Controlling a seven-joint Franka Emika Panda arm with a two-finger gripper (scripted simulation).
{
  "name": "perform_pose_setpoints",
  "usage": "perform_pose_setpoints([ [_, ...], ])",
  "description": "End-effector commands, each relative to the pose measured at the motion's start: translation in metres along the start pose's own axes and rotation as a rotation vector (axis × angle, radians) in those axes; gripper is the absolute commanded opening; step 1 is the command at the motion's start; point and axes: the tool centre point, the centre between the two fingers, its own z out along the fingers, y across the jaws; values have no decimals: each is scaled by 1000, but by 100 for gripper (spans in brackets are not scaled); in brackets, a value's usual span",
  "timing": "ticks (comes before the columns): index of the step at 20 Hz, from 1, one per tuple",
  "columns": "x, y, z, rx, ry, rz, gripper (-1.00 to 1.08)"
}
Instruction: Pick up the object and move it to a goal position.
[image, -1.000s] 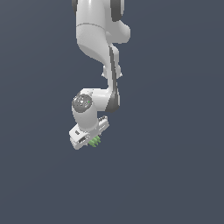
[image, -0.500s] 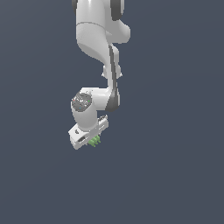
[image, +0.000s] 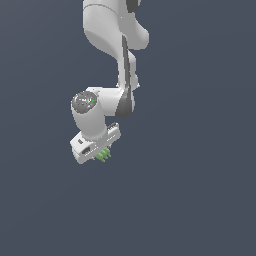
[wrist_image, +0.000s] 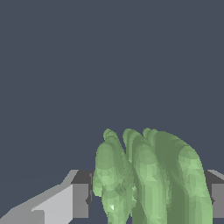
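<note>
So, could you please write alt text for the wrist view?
A bright green ridged lump fills the lower centre, held between the end effector's two dark-padded fingers. Behind it is only a plain dark grey-blue background.

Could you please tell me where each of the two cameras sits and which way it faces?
Exterior view: off the arm, its exact position unknown; it faces the white arm, whose gripper holds a small bright green ridged lump against a plain grey-blue backdrop.
Wrist view: on the wrist, looking out along the fingers; the lump sits between them, close up.
Shared: the green lump and the gripper.
</note>
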Motion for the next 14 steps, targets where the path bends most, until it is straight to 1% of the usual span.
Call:
perform_pose_setpoints([
  [1,-7,3,-23,-1,1,0,-100],
  [10,-35,16,-121,-1,1,0,-100],
  [14,-45,21,-159,-1,2,-1,-100],
])
